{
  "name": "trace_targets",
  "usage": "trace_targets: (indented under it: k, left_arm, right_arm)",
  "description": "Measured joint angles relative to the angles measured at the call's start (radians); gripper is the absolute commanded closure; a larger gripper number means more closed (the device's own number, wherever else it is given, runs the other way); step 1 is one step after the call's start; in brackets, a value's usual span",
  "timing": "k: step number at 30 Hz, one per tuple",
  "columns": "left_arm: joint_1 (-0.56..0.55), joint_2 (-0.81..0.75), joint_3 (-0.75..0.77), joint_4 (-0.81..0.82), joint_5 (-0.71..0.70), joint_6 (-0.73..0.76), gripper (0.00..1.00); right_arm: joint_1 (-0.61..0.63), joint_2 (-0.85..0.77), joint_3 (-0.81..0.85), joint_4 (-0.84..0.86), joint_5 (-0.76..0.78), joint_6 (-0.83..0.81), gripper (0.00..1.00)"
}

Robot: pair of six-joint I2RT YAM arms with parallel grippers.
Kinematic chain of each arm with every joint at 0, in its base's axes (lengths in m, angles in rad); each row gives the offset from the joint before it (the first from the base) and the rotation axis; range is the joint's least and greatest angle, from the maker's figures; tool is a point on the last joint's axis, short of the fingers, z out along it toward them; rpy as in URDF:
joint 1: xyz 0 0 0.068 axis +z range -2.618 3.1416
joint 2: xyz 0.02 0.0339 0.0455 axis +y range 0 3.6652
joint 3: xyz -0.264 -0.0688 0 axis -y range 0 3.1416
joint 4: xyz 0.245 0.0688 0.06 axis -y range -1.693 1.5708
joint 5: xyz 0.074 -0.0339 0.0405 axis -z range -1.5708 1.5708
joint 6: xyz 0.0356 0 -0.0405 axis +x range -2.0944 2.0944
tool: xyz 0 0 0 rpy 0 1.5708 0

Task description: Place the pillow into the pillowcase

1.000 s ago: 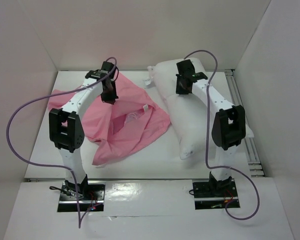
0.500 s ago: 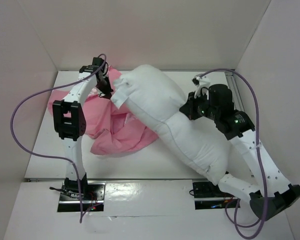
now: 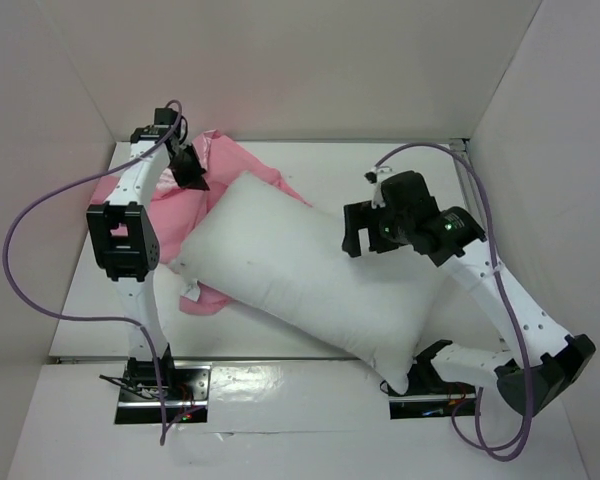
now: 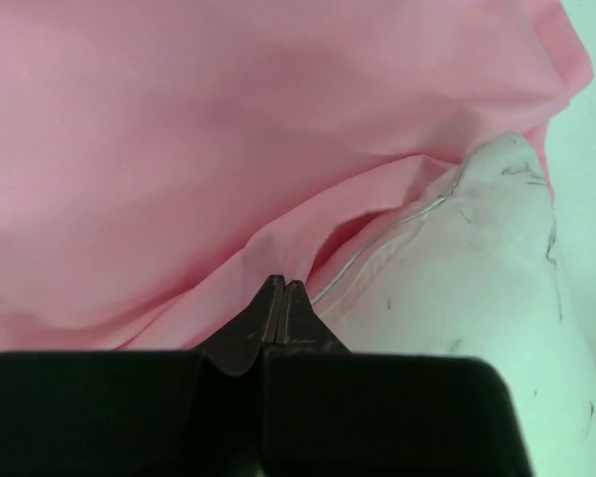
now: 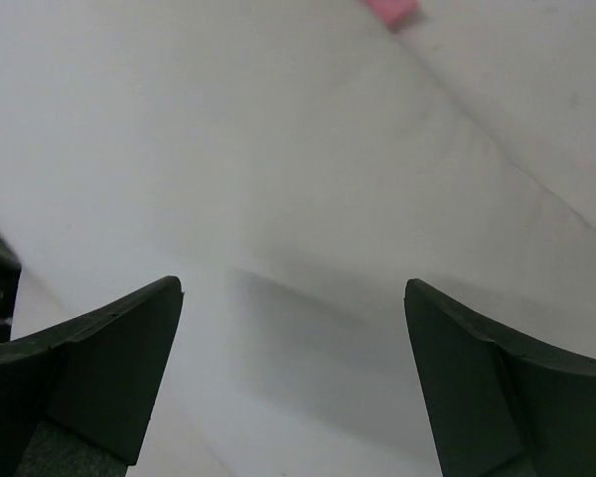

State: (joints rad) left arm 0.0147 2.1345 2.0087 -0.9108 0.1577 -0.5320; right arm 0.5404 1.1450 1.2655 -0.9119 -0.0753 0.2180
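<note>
The white pillow (image 3: 300, 280) lies diagonally across the table, its far left corner (image 4: 487, 248) resting against the pink pillowcase (image 3: 235, 155). The pillowcase is bunched at the back left and lies partly under the pillow. My left gripper (image 3: 192, 170) is at the back left, shut on a fold of the pillowcase (image 4: 179, 149), its fingertips (image 4: 281, 288) pressed together. Over the pillow's right edge my right gripper (image 3: 353, 232) hangs open with nothing between its fingers. Its wrist view shows the gripper (image 5: 293, 298) over plain pillow fabric (image 5: 278, 149).
White enclosure walls stand close on the left, back and right. A metal rail (image 3: 472, 170) runs along the table's right side. Purple cables loop off both arms. The right arm's elbow (image 3: 540, 375) hangs out past the near right corner.
The right gripper has opened and let go of the pillow, which has dropped flat and shifted left over the pillowcase. The left gripper has pulled the pillowcase further back and left.
</note>
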Motion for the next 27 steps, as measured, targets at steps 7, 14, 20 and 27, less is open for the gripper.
trace_targets:
  k: [7,14,20,27]
  left_arm:
    - [0.002,-0.044,-0.035,0.017,0.005,0.001,1.00]
    - [0.002,-0.050,-0.062,0.031,0.016,0.001,1.00]
    - [0.003,-0.061,-0.068,0.036,0.013,0.001,1.00]
    - [0.030,-0.105,-0.068,0.036,0.012,0.000,1.00]
  right_arm:
    - [-0.068,-0.002,-0.055,-0.125,0.103,0.204,0.00]
    - [-0.078,-0.065,-0.334,0.002,-0.018,0.346,1.00]
    - [-0.174,0.116,-0.076,-0.027,0.184,0.299,1.00]
    - [-0.326,0.110,-0.015,-0.102,0.332,0.201,1.00]
